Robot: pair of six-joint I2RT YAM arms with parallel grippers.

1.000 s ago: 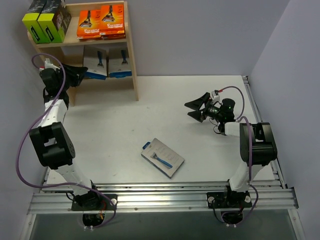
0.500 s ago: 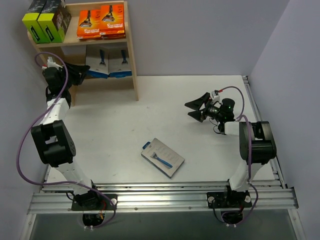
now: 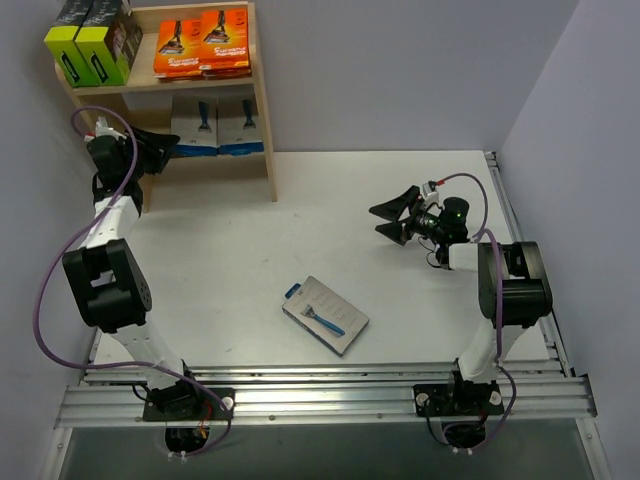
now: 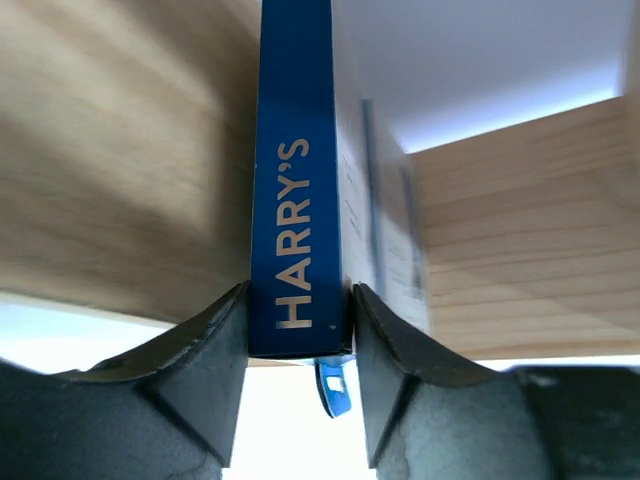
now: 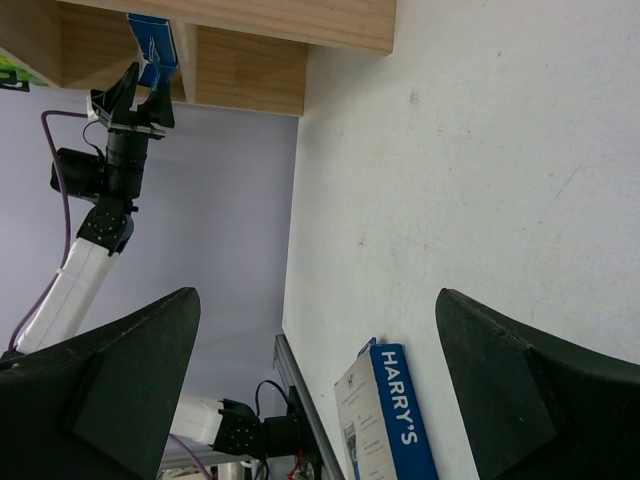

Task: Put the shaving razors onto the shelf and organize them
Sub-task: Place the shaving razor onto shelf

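The black boxes on the shelf run off the top view's upper edge. There the left end effector covers part of the held grey card. The left wrist view cuts its spine at the top and blurs its face print. The right wrist view crops the loose grey card, near the front edge of the bench.

"HARRY'S" is printed on the shelved card and the table card.

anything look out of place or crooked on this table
Yes: one grey razor card lies flat on the table, turned at an angle, away from the shelf where the other packs sit sorted. Nothing looks damaged or spilled.
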